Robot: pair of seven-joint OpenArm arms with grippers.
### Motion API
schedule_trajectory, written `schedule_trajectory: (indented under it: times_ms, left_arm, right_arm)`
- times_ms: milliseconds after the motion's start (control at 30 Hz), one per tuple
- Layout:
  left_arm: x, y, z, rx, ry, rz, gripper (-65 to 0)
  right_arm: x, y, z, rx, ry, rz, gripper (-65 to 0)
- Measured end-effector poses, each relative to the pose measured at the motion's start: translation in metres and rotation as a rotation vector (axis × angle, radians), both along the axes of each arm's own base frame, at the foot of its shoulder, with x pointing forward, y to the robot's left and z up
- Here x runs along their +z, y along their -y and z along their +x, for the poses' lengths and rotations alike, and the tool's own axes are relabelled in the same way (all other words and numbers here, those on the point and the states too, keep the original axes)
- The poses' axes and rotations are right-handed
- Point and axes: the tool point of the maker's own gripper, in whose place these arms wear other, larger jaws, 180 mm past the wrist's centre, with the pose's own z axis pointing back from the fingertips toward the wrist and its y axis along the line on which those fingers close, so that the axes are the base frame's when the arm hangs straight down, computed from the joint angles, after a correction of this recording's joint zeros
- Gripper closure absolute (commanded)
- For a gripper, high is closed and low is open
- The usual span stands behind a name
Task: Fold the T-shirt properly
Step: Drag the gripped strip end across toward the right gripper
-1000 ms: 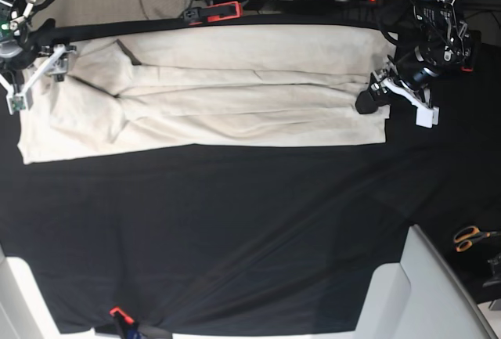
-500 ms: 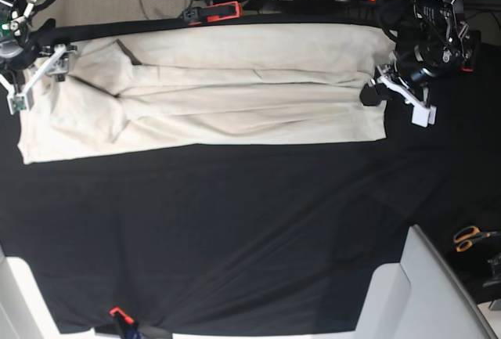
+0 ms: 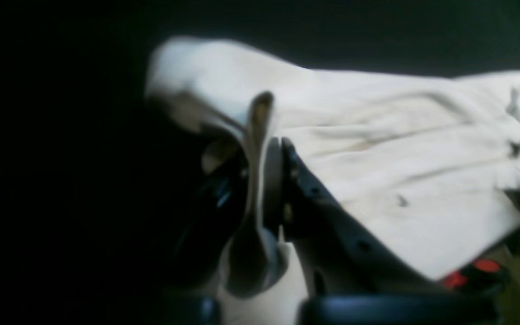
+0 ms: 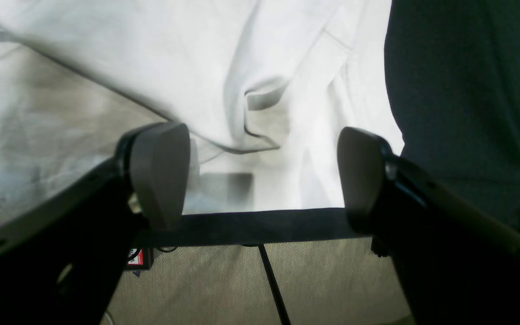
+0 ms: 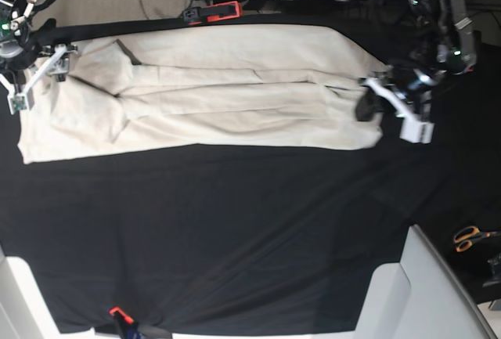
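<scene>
The T-shirt (image 5: 203,88)'s hem edge has lifted inward, clenched by the left gripper (image 5: 368,104); right gripper (image 4: 260,176) released.

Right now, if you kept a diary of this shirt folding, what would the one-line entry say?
left gripper: shut on T-shirt hem, lifting | right gripper: open above collar end | T-shirt: folded lengthwise on black tablecloth

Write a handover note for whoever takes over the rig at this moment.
Left gripper: shut on the shirt's hem edge, cloth pinched between its fingers.
Right gripper: open, hovering over the collar end, holding nothing.
Shirt: lying as a long band across the far side of the black cloth, sides folded in.
Left: fold it end to end.
</scene>
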Motion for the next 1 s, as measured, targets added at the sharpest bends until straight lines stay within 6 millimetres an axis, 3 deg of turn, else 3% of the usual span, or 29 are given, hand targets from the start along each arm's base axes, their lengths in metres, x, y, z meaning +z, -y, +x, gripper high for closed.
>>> schedule_trajectory:
  times_ms: [233, 367, 533, 733, 867, 1000]
  left_arm:
    - [0.003, 0.044, -0.001, 0.041, -0.040, -0.036, 0.0]
    - [0.009, 0.087, -0.004, 0.004, -0.052, -0.095, 0.0]
    - [-0.002, 0.119, -0.014, -0.021, -0.118, -0.111, 0.0]
    - [0.002, 0.172, -0.021, -0.093, -0.130, -0.194, 0.0]
    - [-0.010, 0.186, -0.015, -0.128, -0.136, -0.131, 0.0]
    - [-0.008, 0.195, -0.009, -0.126, -0.083, -0.135, 0.0]
  right_arm:
    - [0.000, 0.000, 0.000, 0.000, 0.002, 0.001, -48.3]
    - [0.000, 0.001, 0.000, 0.001, 0.000, -0.002, -48.3]
    - [0.000, 0.000, 0.000, 0.000, 0.000, -0.001, -48.3]
    - [0.000, 0.000, 0.000, 0.000, 0.000, -0.001, -48.3]
    - [0.000, 0.000, 0.000, 0.001, 0.000, 0.000, -48.3]
    - [0.000, 0.001, 0.000, 0.001, -0.001, -0.003, -48.3]
